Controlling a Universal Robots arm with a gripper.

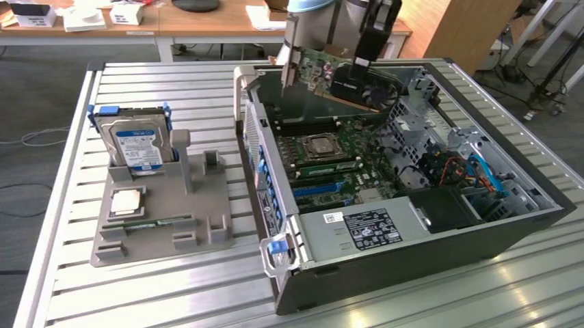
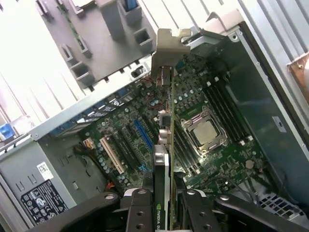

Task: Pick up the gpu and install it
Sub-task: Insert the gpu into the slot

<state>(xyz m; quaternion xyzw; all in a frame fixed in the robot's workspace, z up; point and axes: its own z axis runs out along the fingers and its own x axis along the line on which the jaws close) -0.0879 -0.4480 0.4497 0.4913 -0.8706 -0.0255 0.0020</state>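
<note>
On the exterior view's left, a grey holder [image 1: 155,229] sits on the slatted metal table [image 1: 146,301]. A hard drive [image 1: 137,145] with a blue-white label stands upright in the holder's far end. A square chip [image 1: 125,202] lies flat on the holder nearer the camera.

Just beside the holder, toward the middle, an open computer case [image 1: 411,254] lies on its side. Its motherboard [image 1: 333,167] faces up and the processor socket [image 1: 321,145] holds a processor.

Over the far end of the case, the gripper [image 1: 365,61] comes down from above and has hold of the graphics card [image 1: 351,83]. The card hangs in the air, tilted. Its black fan side faces the camera, and its silvery bracket [image 1: 290,65] is at the end toward the exterior view's left. Its lower edge sits about level with the case's rim, above the motherboard and not seated in any slot.

From the wrist view the card [image 2: 166,145] is seen edge-on. Both fingers [image 2: 140,210] are pressed against its two faces, partly closed and clamping it between them. Its bracket [image 2: 169,48] points toward the case wall nearest the holder [image 2: 96,43]. The socket [image 2: 205,133] lies just to one side of the card's edge.
</note>
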